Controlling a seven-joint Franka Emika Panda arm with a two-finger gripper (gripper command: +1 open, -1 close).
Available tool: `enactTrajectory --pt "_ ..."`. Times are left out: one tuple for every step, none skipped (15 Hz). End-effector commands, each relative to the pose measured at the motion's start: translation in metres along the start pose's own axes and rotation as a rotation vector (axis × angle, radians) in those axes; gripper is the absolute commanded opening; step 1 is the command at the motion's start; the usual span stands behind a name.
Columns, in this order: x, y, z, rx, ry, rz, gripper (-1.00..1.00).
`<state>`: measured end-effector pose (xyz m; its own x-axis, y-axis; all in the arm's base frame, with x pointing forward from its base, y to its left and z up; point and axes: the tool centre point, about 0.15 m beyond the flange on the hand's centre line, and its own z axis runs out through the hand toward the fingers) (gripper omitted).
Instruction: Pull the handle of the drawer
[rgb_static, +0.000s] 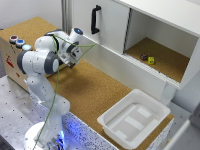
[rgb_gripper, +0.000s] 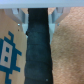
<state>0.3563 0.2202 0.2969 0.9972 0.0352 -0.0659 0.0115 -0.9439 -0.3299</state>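
One black bar fills the middle of my wrist view: a dark, rounded handle (rgb_gripper: 39, 47) running straight away from the camera, with my two pale fingers (rgb_gripper: 19, 16) closed either side of its far end, one on each flank. They pinch it, not just straddle it, though the picture is too blurred for me to see the pads touch.

In the exterior view my gripper (rgb_static: 70, 54) sits at the front face of the wooden drawer box, over the cork countertop (rgb_static: 92, 92); the handle itself is hidden behind my arm there. Another black handle (rgb_static: 94, 19) stands upright on the cabinet door above, well apart from my tool.

I judge the bar to be rigid plastic or metal, smooth and somewhat slippery, so I should keep a firm hold on it, with the pull square to the drawer front. The drawer probably slides with modest resistance; a firm, straight draw should serve. A white tray (rgb_static: 134, 119) lies further along the countertop, clear of my path.
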Motion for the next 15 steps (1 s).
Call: enactTrajectory --pt "0.006 0.079 0.013 0.011 0.036 0.010 -1.00" --pt "0.008 0.086 0.012 0.003 0.037 0.016 -1.00" --pt "0.009 0.095 0.009 0.002 0.039 0.035 -1.00" --pt "0.008 0.102 0.008 0.003 0.038 0.049 -1.00" --pt "0.007 0.104 0.009 -0.006 0.030 0.049 -1.00" --pt "0.004 0.103 0.008 -0.015 0.031 0.038 1.00" --pt "0.002 0.100 0.007 -0.025 0.037 0.021 1.00" --pt "-0.001 0.095 0.005 -0.026 0.044 -0.003 1.00" --pt "-0.003 0.090 0.004 -0.037 0.047 -0.022 1.00" --pt "-0.006 0.084 0.002 -0.049 0.050 -0.047 1.00" --pt "-0.007 0.079 0.001 -0.064 0.054 -0.064 1.00" --pt "-0.009 0.076 0.000 -0.078 0.061 -0.066 1.00" --pt "-0.010 0.073 -0.004 -0.094 0.071 -0.069 1.00" --pt "-0.011 0.071 -0.009 -0.108 0.084 -0.065 1.00" --pt "-0.012 0.068 -0.015 -0.126 0.100 -0.066 1.00"
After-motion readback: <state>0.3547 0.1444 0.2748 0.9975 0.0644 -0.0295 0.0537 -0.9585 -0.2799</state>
